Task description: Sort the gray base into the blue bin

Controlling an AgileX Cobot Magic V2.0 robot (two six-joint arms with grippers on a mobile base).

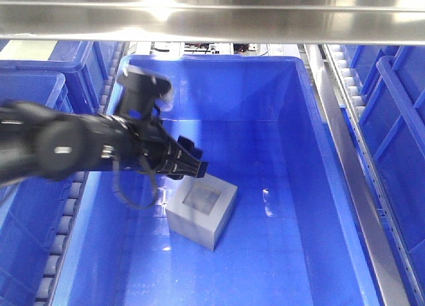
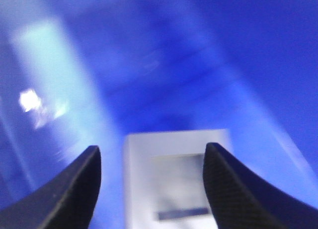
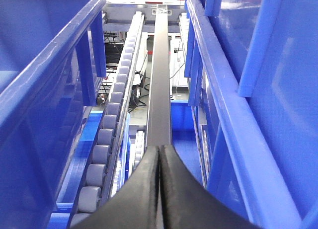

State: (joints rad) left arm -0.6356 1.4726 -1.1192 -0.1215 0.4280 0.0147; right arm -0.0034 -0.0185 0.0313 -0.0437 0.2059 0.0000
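Note:
The gray base (image 1: 201, 213) is falling into the blue bin (image 1: 279, 266), its square recess facing up. My left gripper (image 1: 194, 168) is open and empty inside the bin, just above and behind the block's upper left corner. In the left wrist view the gray base (image 2: 174, 179) shows blurred between the two spread black fingers (image 2: 74, 189), not gripped. My right gripper (image 3: 160, 154) is shut and empty, outside the bin, over a roller conveyor.
More blue bins stand at the left (image 1: 40, 93) and right (image 1: 398, 100). Roller rails (image 1: 63, 226) and a metal rail (image 1: 352, 160) flank the middle bin. A steel beam (image 1: 212, 17) crosses overhead. Rollers (image 3: 104, 154) and a dark rail (image 3: 159, 90) run ahead of the right gripper.

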